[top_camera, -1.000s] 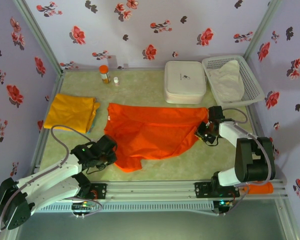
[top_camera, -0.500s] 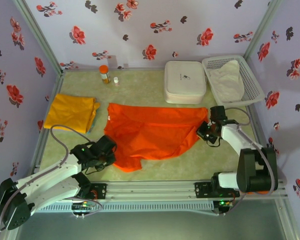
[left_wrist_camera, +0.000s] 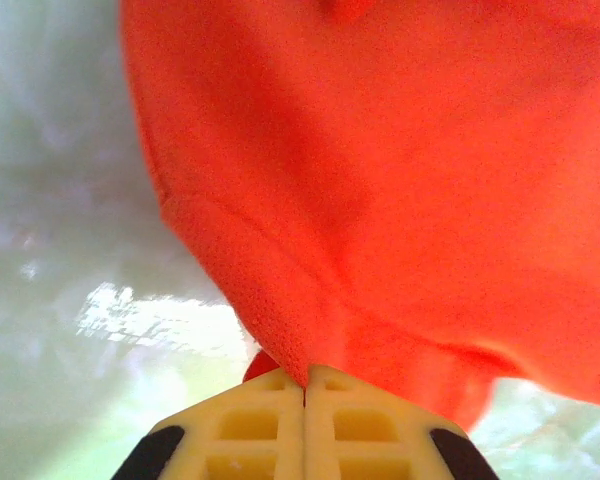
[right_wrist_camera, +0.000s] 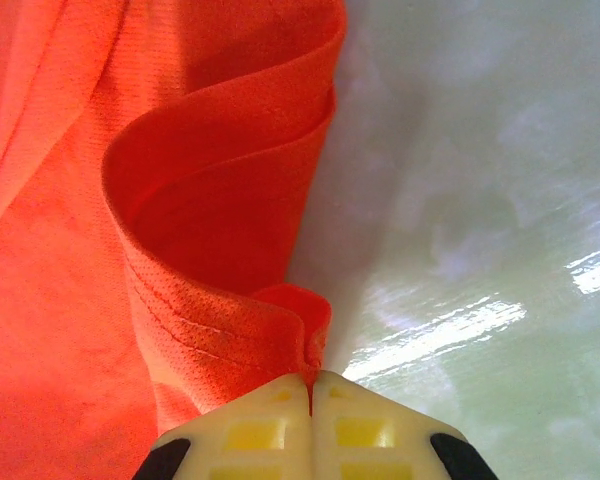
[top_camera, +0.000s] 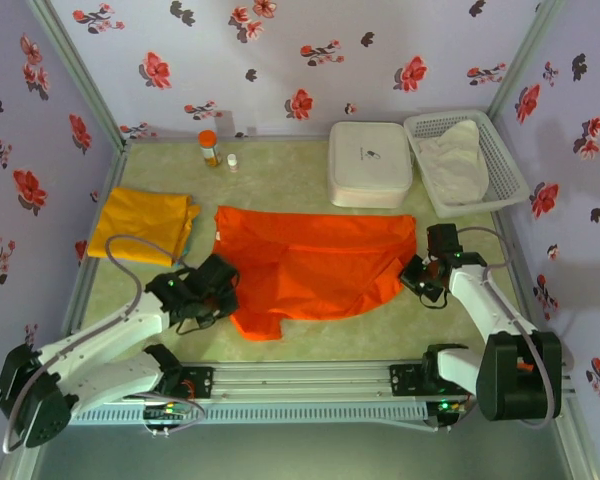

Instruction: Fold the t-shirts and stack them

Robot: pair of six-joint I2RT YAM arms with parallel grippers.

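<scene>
Looking from above, I see the orange-red t-shirt [top_camera: 310,265] spread on the surface [top_camera: 280,172], with the mustard t-shirt [top_camera: 143,225] just to its left. Wrist cameras add the grips: the left gripper [left_wrist_camera: 305,375] has its jaws pinched on a bunched edge, and the right gripper [right_wrist_camera: 311,380] has its jaws pinched on a curled hem.

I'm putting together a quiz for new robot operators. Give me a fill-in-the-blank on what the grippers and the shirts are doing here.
1. The left gripper and the right gripper are both ____ on the orange-red t-shirt.
2. In the top view, the mustard t-shirt lies folded to the ____ of the orange-red one.
3. The basket at the back right holds a ____ cloth.
Missing words: shut; left; white.
</scene>
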